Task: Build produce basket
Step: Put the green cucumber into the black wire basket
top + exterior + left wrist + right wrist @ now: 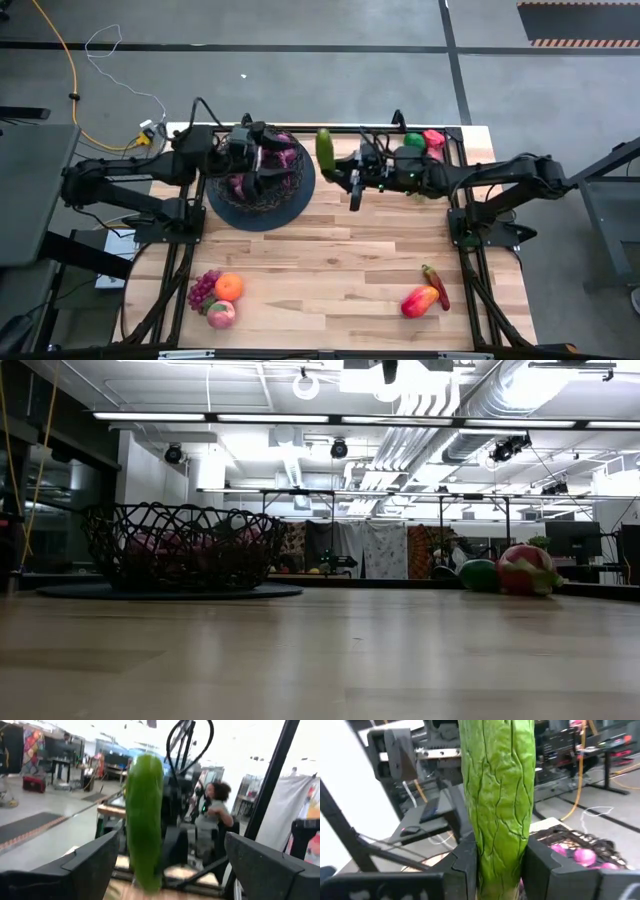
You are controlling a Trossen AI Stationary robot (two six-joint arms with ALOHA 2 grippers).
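Observation:
The black wire basket [262,190] stands at the far left on its dark round base, with round pink-purple things [280,158] inside; it also shows in the low view [180,545]. My left gripper [268,165] hovers over the basket, open and empty, facing the green cucumber [144,815]. My right gripper [340,168] is shut on the cucumber [324,148] just right of the basket. The cucumber does not show in the low view. My right gripper pinches the cucumber's lower part [502,855] between its two fingers [466,865], one on each side. It reaches in level from the table's right. The cucumber stands upright above the fingers in both wrist views.
A grape bunch [205,288], an orange [229,287] and a peach [221,314] lie near left. A mango [420,300] and a red pepper [436,285] lie near right. A green [414,142] and a red [433,140] vegetable sit far right. A person [215,810] is beyond the table.

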